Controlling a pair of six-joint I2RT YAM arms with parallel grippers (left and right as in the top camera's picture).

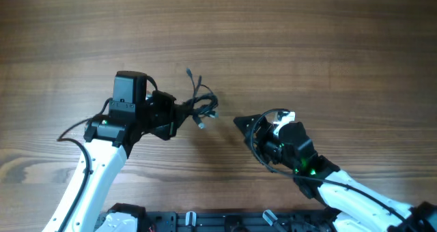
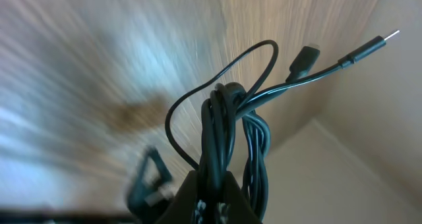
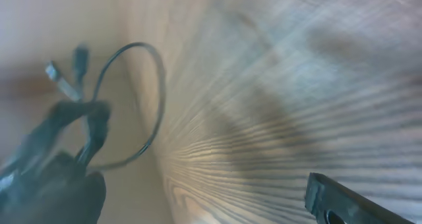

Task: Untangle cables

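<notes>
Looking from above, the left fingers (image 1: 179, 114) pinch a messy bunch of thin black cables (image 1: 203, 104) over the streaky wooden desk (image 1: 307, 41). Left wrist: smooth bendy loops, small plug ends (desk blurry). Right wrist: the right fingers (image 3: 343, 199) sit apart from them; how wide, I cannot tell.

Overhead camera looks straight down on the wooden table (image 1: 273, 27), taking in the left arm (image 1: 102, 157) and right arm (image 1: 341, 184). Left wrist camera sits very close to the cable bundle (image 2: 224, 132). Right wrist camera, blurred, looks low across the table at the same bundle (image 3: 92, 115) from farther off.
</notes>
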